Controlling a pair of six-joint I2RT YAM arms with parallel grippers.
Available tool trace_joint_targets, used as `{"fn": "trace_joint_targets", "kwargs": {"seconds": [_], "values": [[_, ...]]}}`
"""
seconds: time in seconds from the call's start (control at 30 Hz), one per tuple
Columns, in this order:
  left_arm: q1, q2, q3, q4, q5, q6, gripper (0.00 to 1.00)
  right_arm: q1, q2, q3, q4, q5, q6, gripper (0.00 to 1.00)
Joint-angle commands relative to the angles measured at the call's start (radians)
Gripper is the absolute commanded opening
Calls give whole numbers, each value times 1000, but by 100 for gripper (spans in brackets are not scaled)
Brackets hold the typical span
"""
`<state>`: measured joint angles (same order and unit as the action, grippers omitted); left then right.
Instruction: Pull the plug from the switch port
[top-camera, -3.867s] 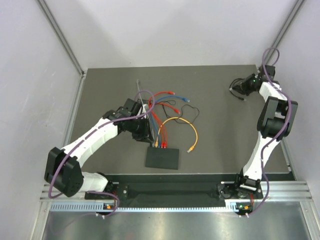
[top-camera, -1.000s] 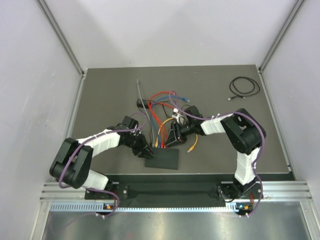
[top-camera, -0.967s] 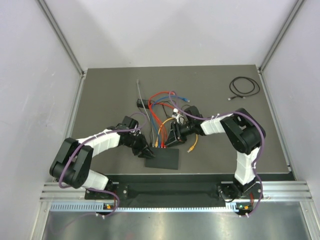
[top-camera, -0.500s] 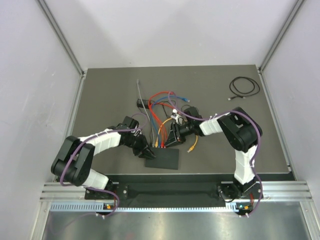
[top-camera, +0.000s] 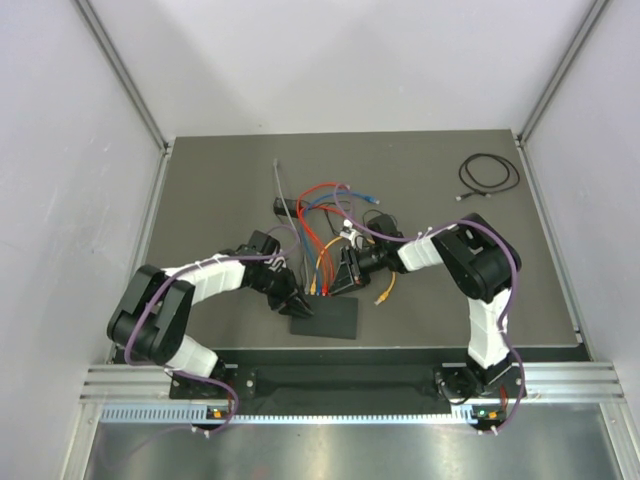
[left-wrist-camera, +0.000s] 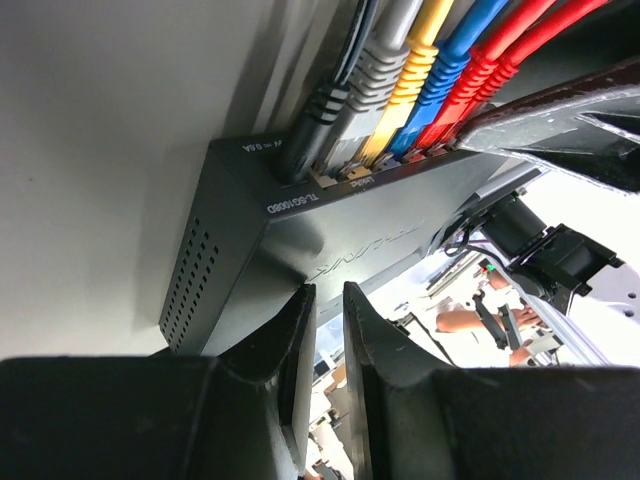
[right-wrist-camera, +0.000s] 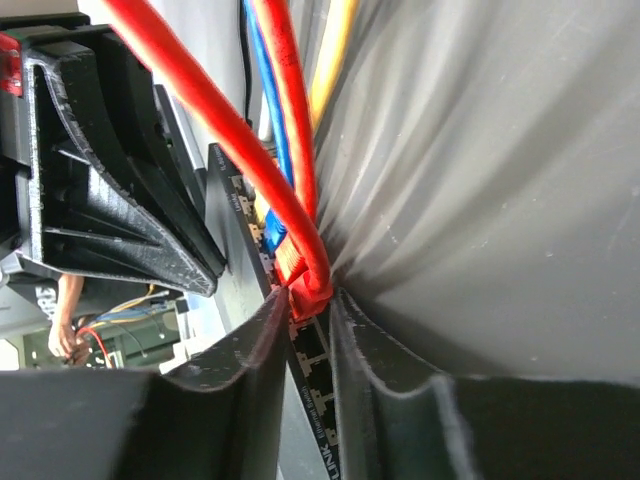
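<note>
The black switch (top-camera: 328, 320) lies near the table's front edge with a row of coloured cables in its far side. My right gripper (top-camera: 338, 285) reaches in from the right. In the right wrist view its jaws (right-wrist-camera: 308, 298) are shut on the red plug (right-wrist-camera: 312, 285), which sits in a port of the switch (right-wrist-camera: 316, 365). My left gripper (top-camera: 293, 303) is at the switch's far-left corner. In the left wrist view its fingertips (left-wrist-camera: 322, 290) rest on the switch (left-wrist-camera: 300, 230), a narrow gap between them holding nothing.
Black (left-wrist-camera: 325, 105), grey (left-wrist-camera: 385, 70), yellow (left-wrist-camera: 415, 60), blue (left-wrist-camera: 450, 70) and red (left-wrist-camera: 495, 55) cables run from the ports into a tangle (top-camera: 320, 215) behind the switch. A loose yellow plug end (top-camera: 380, 298) lies to its right. A coiled black cable (top-camera: 490, 172) lies at the back right.
The right arm has come from the back right corner to the switch, and its jaws have narrowed onto the red plug. The left gripper has dropped to the switch's corner and stays there.
</note>
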<state>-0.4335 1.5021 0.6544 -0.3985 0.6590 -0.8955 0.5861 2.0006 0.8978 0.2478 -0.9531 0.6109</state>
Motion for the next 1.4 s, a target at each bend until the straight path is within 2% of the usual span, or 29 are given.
{"fn": "trace_joint_targets", "kwargs": {"seconds": [0.0,0.17,0.2,0.23,0.53,0.87,0.93,1.03,1.2,1.37], "values": [[1,29,14,-2,-93,44,23,14,41,10,-19,11,-63,21],[2,32,25,-28,-108,56,23,14,44,18,-19,33,-53,9],[2,32,22,-33,-110,59,23,14,47,20,-19,37,-51,2],[2,30,21,-36,-113,61,23,12,49,20,-21,48,-46,0],[7,50,22,-115,-148,89,23,12,24,-16,59,181,36,0],[10,84,8,-152,-151,109,23,-8,26,-43,220,238,309,0],[12,84,2,-146,-147,109,22,-19,26,-37,226,247,322,0],[15,87,-2,-140,-142,110,22,-29,21,10,126,267,265,0],[16,99,-9,-126,-127,116,22,-20,-22,150,-137,399,-17,0],[16,106,-18,-112,-119,122,22,-58,3,162,-105,321,59,0]]}}
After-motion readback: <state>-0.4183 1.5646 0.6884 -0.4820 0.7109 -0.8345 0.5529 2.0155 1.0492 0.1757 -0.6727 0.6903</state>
